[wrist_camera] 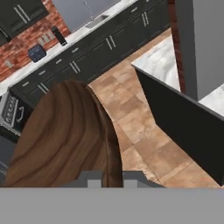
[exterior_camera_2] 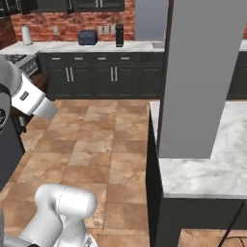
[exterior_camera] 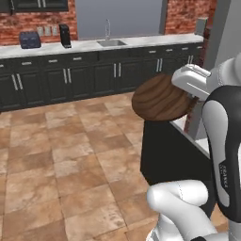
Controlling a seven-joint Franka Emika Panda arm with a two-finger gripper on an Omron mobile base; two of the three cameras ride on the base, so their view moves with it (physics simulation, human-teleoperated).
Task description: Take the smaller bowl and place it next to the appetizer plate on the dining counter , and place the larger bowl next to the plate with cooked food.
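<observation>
The gripper (exterior_camera: 186, 96) holds the shallow dark brown wooden bowl (exterior_camera: 160, 98) tight by its rim. The bowl hangs tipped in the air near the white marble dining counter (exterior_camera_2: 207, 164).

smaller bowl (exterior_camera: 160, 98): dark brown wood, visible grain, shallow. held up in the air, tipped on edge with its underside showing, over the tile floor just off the corner of the dining counter (exterior_camera_2: 207, 169), white grey-veined marble on dark base.

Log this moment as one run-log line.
phase: carrying | gripper: shut on smaller bowl | bowl: tilted, in air over floor | dining counter: ahead, bowl not placed
</observation>
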